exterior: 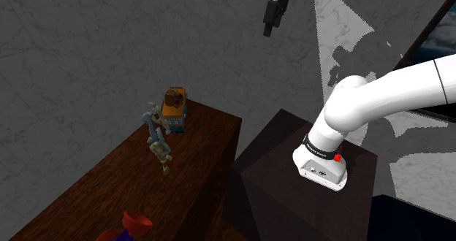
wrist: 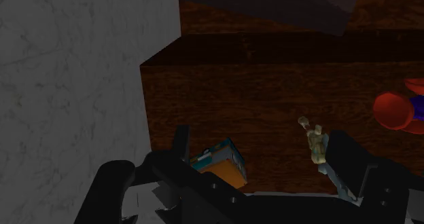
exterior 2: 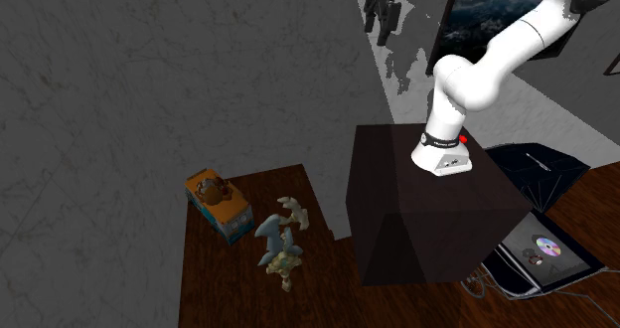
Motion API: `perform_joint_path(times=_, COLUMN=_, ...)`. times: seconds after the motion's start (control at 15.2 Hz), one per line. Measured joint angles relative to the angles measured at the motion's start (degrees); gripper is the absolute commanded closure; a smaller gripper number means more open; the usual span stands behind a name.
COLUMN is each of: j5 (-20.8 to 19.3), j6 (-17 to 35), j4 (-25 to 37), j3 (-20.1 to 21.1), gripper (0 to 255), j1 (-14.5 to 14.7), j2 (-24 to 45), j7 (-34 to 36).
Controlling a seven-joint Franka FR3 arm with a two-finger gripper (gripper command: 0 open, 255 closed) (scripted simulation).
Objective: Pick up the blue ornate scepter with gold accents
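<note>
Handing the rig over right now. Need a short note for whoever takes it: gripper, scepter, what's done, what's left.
Gripper: open, empty, high above the table.
Scepter: lying on the table beside the orange and blue box; whether they touch is unclear.
Done: nothing grasped yet.
Left: come down over the scepter, close on it, lift. Probably mind the box on the way down.
Also on the table: a red and blue thing, well apart from the scepter.

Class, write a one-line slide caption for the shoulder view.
Black gripper hangs high above the dark wooden table, where the bluish scepter lies beside an orange-topped box.
</note>
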Motion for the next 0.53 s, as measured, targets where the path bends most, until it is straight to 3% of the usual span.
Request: perform_joint_path(times=0.53, j5=2.81, j6=7.63, j4=-0.6, j3=4.78, gripper=0, j1=1.38, j2=7.58, j7=4.75)
